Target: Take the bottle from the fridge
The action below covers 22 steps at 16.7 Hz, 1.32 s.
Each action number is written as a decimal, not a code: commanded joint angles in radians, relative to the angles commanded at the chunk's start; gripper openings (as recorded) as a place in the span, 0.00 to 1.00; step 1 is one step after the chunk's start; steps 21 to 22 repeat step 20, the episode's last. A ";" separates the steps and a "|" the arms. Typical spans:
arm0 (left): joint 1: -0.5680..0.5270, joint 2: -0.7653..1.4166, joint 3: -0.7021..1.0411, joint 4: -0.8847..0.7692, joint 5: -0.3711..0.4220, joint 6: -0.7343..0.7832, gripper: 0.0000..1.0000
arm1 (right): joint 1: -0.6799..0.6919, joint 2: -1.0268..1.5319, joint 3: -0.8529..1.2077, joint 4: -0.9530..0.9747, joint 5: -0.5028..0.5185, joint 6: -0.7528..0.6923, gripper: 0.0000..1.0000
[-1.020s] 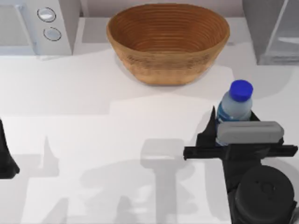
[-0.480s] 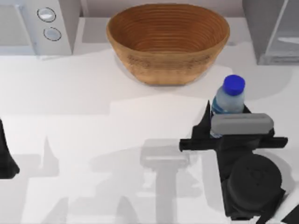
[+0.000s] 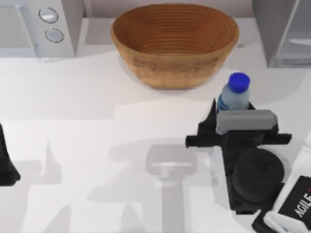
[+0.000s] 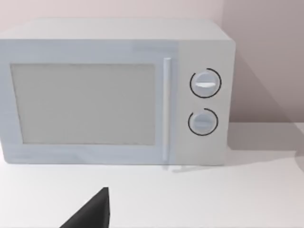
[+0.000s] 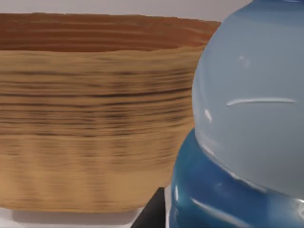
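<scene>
You see a clear bottle (image 3: 233, 98) with a bright blue cap (image 3: 238, 81), a ribbed brown basket (image 3: 175, 43), a white microwave (image 4: 114, 92), a dark grey fridge (image 3: 282, 31).

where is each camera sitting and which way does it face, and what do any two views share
Top view: above the table, looking down at the basket, bottle, fridge and microwave; right gripper at the bottle, left arm parked at the left edge.
Left wrist view: low, facing the microwave; a dark fingertip shows.
Right wrist view: close behind the bottle, facing the basket.
Top and right wrist views share bottle and basket.
</scene>
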 joint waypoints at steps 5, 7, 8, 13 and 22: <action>0.000 0.000 0.000 0.000 0.000 0.000 1.00 | 0.000 0.000 0.000 0.000 0.000 0.000 0.30; 0.000 0.000 0.000 0.000 0.000 0.000 1.00 | 0.000 0.000 0.000 0.000 0.000 0.000 0.45; 0.000 0.000 0.000 0.000 0.000 0.000 1.00 | 0.000 0.000 0.000 0.000 0.000 0.000 0.53; 0.000 0.000 0.000 0.000 0.000 0.000 1.00 | 0.000 0.000 0.000 0.000 0.000 0.000 0.90; 0.000 0.000 0.000 0.000 0.000 0.000 1.00 | 0.000 0.000 0.000 0.000 0.000 0.000 1.00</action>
